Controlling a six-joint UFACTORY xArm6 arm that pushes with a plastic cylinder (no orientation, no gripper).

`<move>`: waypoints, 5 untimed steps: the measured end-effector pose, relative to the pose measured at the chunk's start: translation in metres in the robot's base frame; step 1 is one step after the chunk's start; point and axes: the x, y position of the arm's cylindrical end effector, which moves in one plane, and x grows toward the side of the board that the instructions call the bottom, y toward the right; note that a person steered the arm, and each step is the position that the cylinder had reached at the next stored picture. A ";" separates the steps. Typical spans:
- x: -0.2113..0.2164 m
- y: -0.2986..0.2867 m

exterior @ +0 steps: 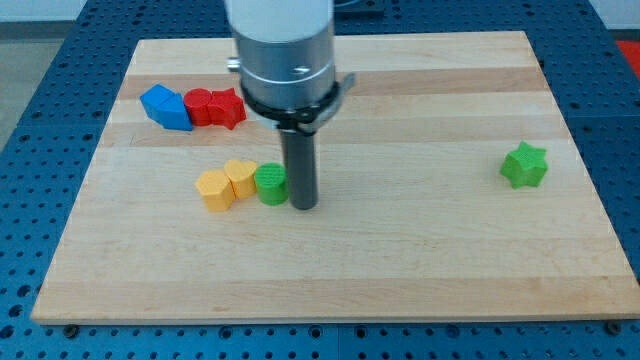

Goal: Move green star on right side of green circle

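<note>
The green star sits alone near the view's right edge of the wooden board. The green circle stands left of centre, touching a yellow block on its left. My tip is down on the board right beside the green circle's right side, touching it or nearly so. The green star is far to the view's right of my tip.
Two yellow blocks stand side by side left of the green circle. At the upper left, two blue blocks and two red blocks, one a star, form a row. The arm's body hangs over the board's top middle.
</note>
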 end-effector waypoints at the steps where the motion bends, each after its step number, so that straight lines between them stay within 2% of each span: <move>1: -0.040 0.046; 2: -0.089 0.086; 3: -0.113 0.161; 4: -0.112 0.240; 5: -0.079 0.300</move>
